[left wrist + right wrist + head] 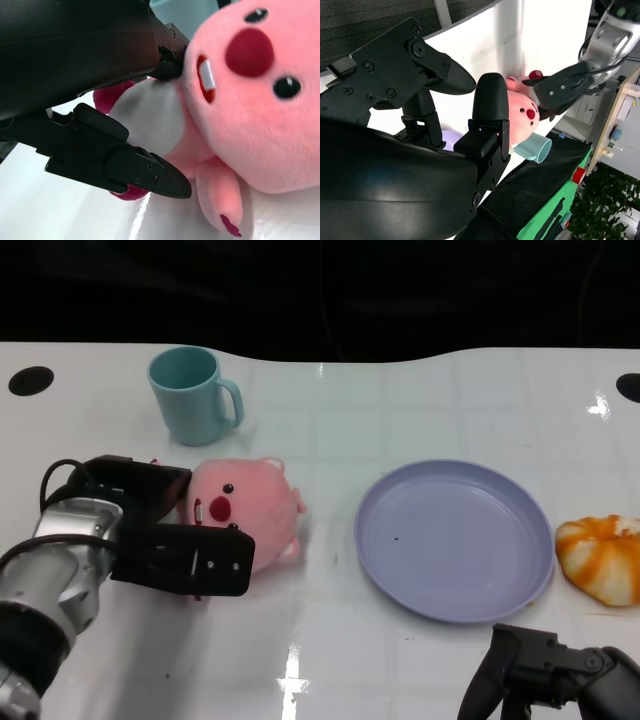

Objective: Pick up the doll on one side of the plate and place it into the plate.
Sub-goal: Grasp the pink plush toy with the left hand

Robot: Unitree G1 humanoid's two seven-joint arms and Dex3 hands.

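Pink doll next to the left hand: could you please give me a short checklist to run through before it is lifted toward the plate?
1. Left hand around the pink doll: ok, fingers on both sides.
2. Firm grip: cannot tell; contact is partly hidden.
3. Doll off the table: not ok, it rests on the table.
4. Purple plate free to receive: ok, nothing in it.
5. Teal mug out of the path: ok, behind the doll.
6. Right hand away from the plate: ok, near it, holding nothing.
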